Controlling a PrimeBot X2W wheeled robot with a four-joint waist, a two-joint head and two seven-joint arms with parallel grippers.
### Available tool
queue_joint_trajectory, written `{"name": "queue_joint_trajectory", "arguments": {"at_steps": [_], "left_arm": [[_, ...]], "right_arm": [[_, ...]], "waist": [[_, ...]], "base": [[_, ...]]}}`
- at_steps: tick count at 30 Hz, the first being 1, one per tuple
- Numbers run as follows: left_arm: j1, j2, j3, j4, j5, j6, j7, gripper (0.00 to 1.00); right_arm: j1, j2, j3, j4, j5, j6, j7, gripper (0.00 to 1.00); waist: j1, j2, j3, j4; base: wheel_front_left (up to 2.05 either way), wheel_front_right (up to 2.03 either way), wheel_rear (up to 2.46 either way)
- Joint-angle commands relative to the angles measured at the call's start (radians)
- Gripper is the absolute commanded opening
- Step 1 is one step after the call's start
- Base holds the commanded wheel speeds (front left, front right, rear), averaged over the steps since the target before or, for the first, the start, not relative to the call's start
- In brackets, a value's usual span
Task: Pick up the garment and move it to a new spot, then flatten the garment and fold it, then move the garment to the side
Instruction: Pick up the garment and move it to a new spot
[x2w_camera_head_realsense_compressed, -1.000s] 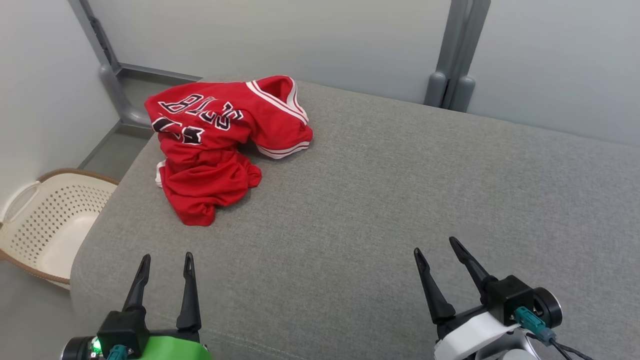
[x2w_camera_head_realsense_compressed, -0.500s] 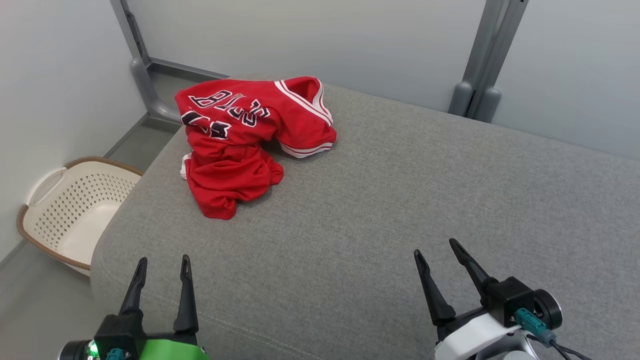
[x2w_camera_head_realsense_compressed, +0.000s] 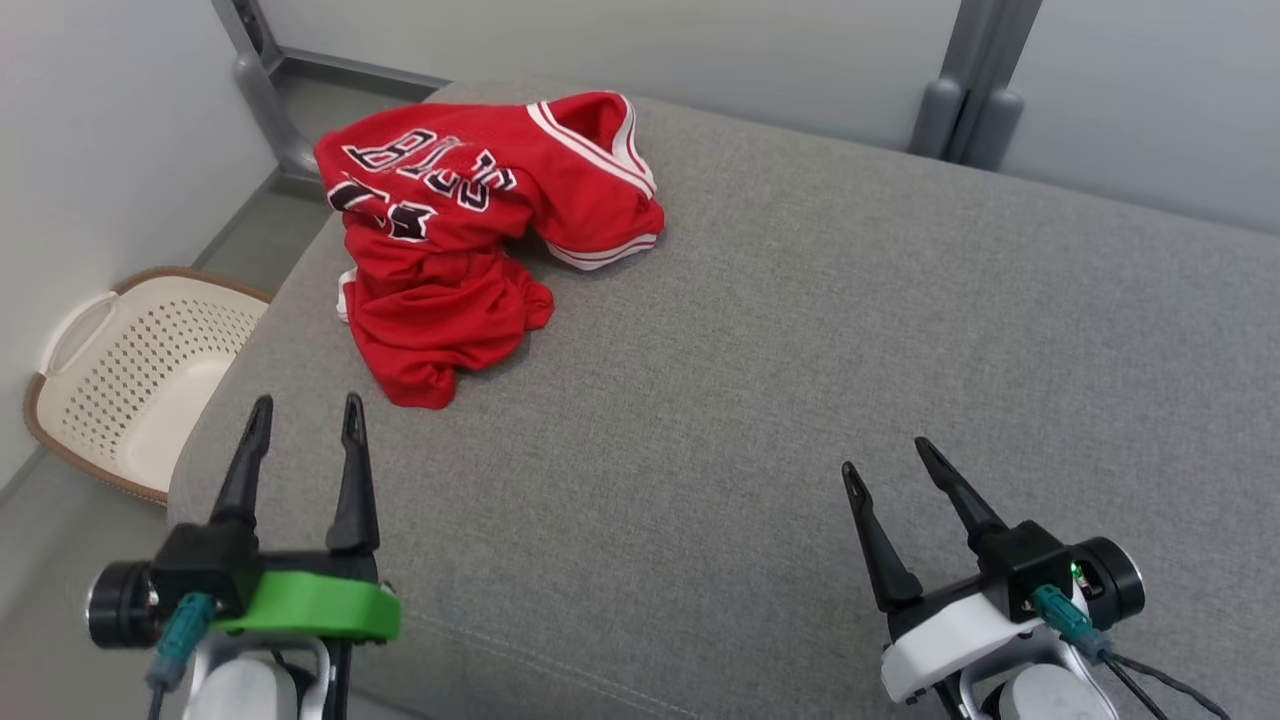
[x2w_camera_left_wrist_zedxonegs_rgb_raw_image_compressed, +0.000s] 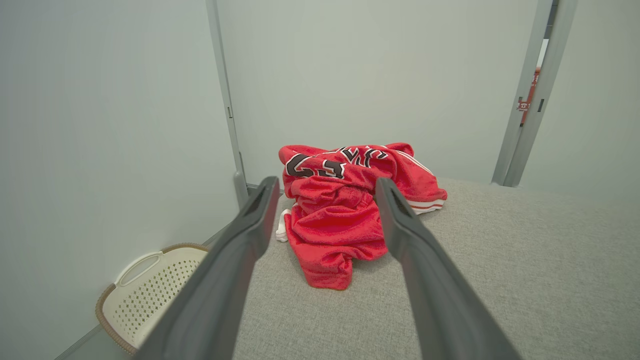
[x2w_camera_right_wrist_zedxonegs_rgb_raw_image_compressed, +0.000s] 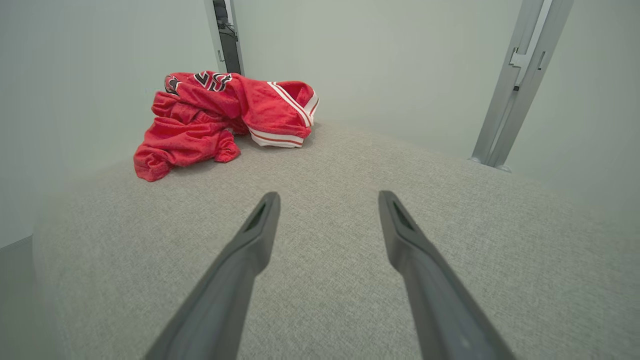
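Pale grey walls (x2w_camera_head_realsense_compressed: 90, 140) are boxing in this corner, and a big grey cushion (x2w_camera_head_realsense_compressed: 800, 350) is taking up most of the space in front of the robot. Over on the cushion's far left corner, a red jersey (x2w_camera_head_realsense_compressed: 470, 230) is lying all crumpled up. White-striped trim is bunching along its right side and black-and-white lettering is showing across the top. Down on the floor, just off the cushion's left edge, a cream basket (x2w_camera_head_realsense_compressed: 130, 380) with a brown rim is sitting by the wall. A grey post (x2w_camera_head_realsense_compressed: 965, 100) is standing behind the cushion on the right. Closer to the robot, the left gripper (x2w_camera_head_realsense_compressed: 307, 400) is hovering over the cushion's near left edge. Its fingers are spread wide, gripping nothing and pointing at the jersey, near the closest fold but not touching. The right gripper (x2w_camera_head_realsense_compressed: 886, 455) is hovering over the near right part, well apart from the jersey, with its fingers also released and holding nothing.
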Motion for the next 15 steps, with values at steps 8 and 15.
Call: {"name": "queue_joint_trajectory", "arguments": {"at_steps": [8,15], "left_arm": [[-0.34,0.108,-0.007,0.139,-0.049,-0.041,0.014,1.0],[-0.752,0.262,-0.155,0.323,-0.257,-0.042,0.315,1.0]], "right_arm": [[-0.063,-0.054,-0.033,-0.014,-0.059,0.0,-0.003,1.0],[-0.118,-0.102,-0.054,-0.045,-0.064,0.0,-0.003,1.0]], "waist": [[0.0,-0.0001,0.199,-0.027],[0.0,-0.0001,0.318,-0.068]], "base": [[0.0,0.0,0.0],[0.0,0.0,0.0]]}}
